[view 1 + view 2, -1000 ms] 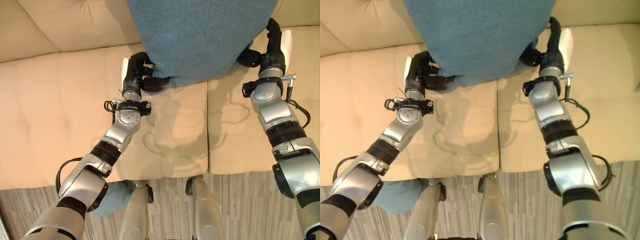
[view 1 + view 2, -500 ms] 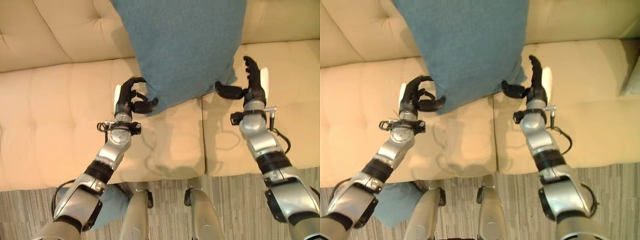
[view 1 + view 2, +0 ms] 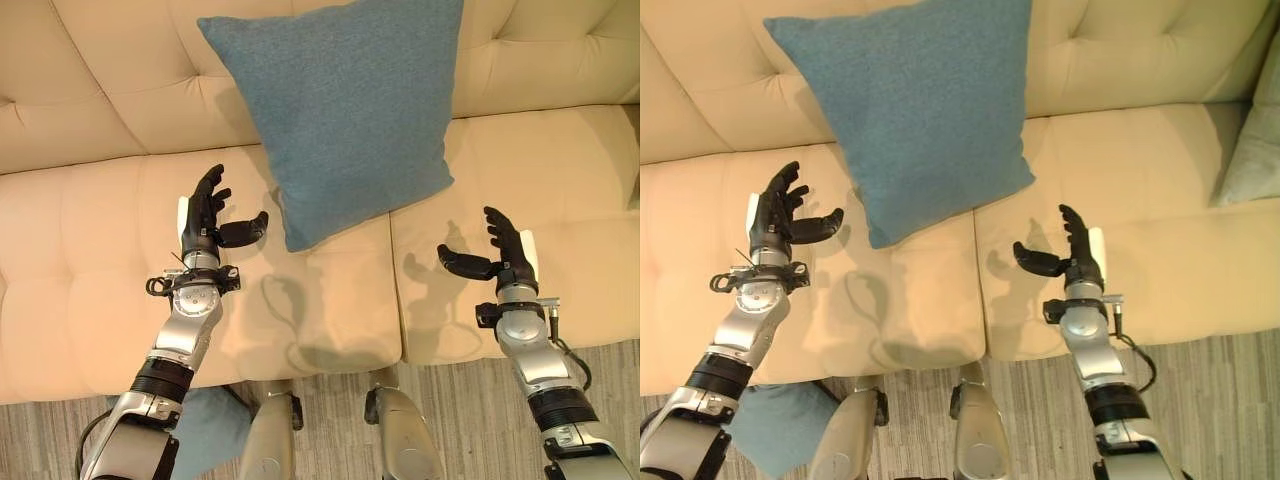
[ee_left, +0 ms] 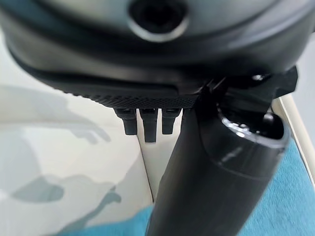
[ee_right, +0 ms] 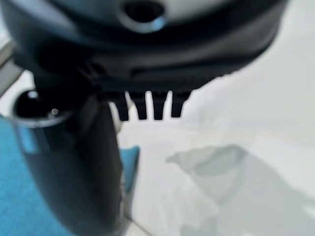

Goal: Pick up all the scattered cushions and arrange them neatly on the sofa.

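A blue cushion (image 3: pixel 340 110) leans tilted against the back of the beige sofa (image 3: pixel 80 250), its lower corner resting on the seat. My left hand (image 3: pixel 205 212) hovers over the seat to the cushion's left, fingers straight and thumb out, holding nothing. My right hand (image 3: pixel 505 252) hangs over the right seat cushion, open as well and apart from the blue cushion. A second blue cushion (image 3: pixel 205 430) lies on the floor by the sofa's front edge, partly hidden behind my left arm. A grey-green cushion (image 3: pixel 1252 150) sits at the sofa's right end.
Striped grey carpet (image 3: pixel 450 420) runs along the sofa's front edge. The seat has bare room to the left and right of the leaning cushion.
Both hands have let go of the blue cushion and drawn back toward me, the left one opening. The cushion now rests against the sofa back. The camera view has also shifted.
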Tool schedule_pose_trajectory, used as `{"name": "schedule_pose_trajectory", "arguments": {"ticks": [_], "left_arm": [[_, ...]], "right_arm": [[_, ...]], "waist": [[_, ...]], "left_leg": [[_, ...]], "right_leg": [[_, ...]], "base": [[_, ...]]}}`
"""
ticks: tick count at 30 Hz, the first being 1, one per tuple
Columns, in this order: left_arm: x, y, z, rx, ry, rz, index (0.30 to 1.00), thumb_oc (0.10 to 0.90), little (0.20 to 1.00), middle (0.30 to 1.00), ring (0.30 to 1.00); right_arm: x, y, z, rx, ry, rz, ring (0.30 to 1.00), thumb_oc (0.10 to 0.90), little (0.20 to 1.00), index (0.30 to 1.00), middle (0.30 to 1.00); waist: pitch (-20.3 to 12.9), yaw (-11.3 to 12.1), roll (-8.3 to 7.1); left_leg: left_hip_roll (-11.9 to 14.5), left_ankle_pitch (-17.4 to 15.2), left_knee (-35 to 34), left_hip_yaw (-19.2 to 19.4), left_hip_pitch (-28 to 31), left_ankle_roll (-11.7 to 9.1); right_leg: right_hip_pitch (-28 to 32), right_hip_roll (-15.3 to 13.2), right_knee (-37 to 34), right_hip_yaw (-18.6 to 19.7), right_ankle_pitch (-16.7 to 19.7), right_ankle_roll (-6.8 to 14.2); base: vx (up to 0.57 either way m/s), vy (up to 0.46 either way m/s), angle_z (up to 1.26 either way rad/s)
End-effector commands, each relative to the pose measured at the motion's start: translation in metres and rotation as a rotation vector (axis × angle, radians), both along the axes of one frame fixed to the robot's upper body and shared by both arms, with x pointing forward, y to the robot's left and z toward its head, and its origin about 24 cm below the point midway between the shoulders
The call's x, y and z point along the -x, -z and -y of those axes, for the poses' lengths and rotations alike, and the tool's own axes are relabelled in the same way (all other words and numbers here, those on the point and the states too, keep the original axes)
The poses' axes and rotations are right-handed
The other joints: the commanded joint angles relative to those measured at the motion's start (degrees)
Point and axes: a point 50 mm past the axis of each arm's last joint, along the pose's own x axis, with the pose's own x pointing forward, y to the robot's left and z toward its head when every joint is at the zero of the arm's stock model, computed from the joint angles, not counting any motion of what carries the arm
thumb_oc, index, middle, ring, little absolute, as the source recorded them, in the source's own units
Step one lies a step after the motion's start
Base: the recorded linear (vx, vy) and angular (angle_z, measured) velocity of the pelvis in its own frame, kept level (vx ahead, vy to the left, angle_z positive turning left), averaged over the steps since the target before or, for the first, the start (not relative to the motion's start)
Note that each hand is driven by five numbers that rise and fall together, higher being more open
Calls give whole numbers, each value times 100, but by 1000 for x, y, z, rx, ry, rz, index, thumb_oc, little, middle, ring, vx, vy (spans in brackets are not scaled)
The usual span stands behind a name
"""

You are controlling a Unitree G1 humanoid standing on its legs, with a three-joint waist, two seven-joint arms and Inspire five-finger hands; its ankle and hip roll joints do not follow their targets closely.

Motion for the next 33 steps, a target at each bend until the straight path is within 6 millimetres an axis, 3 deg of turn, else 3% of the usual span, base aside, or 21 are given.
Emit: {"name": "schedule_pose_trajectory", "arguments": {"ticks": [1, 5, 11, 12, 13, 17, 20, 21, 27, 33], "left_arm": [[-2, 10, 10, 30, -10, 12, 900, 800, 900, 900, 900], [-6, 11, 14, 67, -34, 3, 900, 800, 900, 900, 900], [-24, -2, 9, 105, -119, 0, 900, 800, 900, 900, 900], [-27, -5, 7, 97, -132, 1, 500, 533, 500, 500, 500], [-29, -8, 4, 100, -145, 7, 300, 400, 300, 300, 300], [-37, -23, -7, 80, -181, 25, 300, 400, 300, 300, 300], [-45, -53, -25, 53, -224, 89, 300, 400, 300, 300, 300], [-45, -53, -25, 53, -224, 89, 300, 400, 300, 300, 300], [-49, -102, -49, -250, -307, 168, 300, 400, 300, 300, 300], [-48, -134, -49, -308, -325, 258, 300, 400, 300, 300, 300]], "right_arm": [[13, 8, -7, -63, -51, 49, 900, 800, 900, 900, 900], [20, 19, -16, -130, -86, 28, 900, 800, 900, 900, 900], [38, 31, -18, -220, -71, 34, 900, 800, 900, 900, 900], [41, 31, -17, -235, -63, 41, 900, 800, 900, 900, 900], [41, 30, -18, -242, -65, 52, 900, 800, 900, 900, 900], [43, 22, -18, -279, -82, 101, 900, 800, 900, 900, 900], [43, 10, -21, -286, -124, 158, 900, 800, 900, 900, 900], [43, 10, -21, -286, -124, 158, 900, 800, 900, 900, 900], [42, -5, -10, -211, -156, 194, 900, 800, 900, 900, 900], [44, -11, -6, -163, -172, 204, 900, 800, 900, 900, 900]], "waist": [[-1332, -104, -38], [-1358, -206, -37], [-1248, -575, 11], [-1224, -630, 6], [-1208, -674, 5], [-1148, -786, -22], [-1092, -883, -47], [-1087, -883, -49], [-1042, -928, -24], [-998, -910, -5]], "left_leg": [[-202, -596, 30, 176, -234, -30], [-182, -602, 30, 252, -332, -22], [-162, -659, 30, 457, -397, 29], [-158, -677, 30, 501, -393, 41], [-156, -687, 30, 528, -390, 52], [-132, -713, 30, 631, -375, 62], [-114, -751, 30, 707, -342, 64], [-114, -751, 30, 707, -339, 64], [-122, -767, 30, 675, -287, 59], [-140, -750, 30, 591, -290, 51]], "right_leg": [[-600, 278, 1004, 123, -1364, -68], [-765, 275, 1054, 181, -1356, -70], [-999, 281, 1104, 367, -1312, -41], [-1025, 289, 1103, 402, -1293, -27], [-1031, 293, 1093, 430, -1279, -18], [-1073, 320, 1084, 498, -1249, 22], [-1086, 343, 1069, 556, -1237, 52], [-1084, 343, 1068, 555, -1237, 52], [-1024, 350, 974, 564, -1185, 74], [-962, 343, 931, 499, -1208, 64]], "base": [[0, 15, -20], [14, 13, -10], [39, 33, -19], [48, 38, -20], [34, 19, -19], [21, 13, -23], [32, -11, -16], [22, -21, -11], [13, -17, -7], [0, -5, 0]]}}
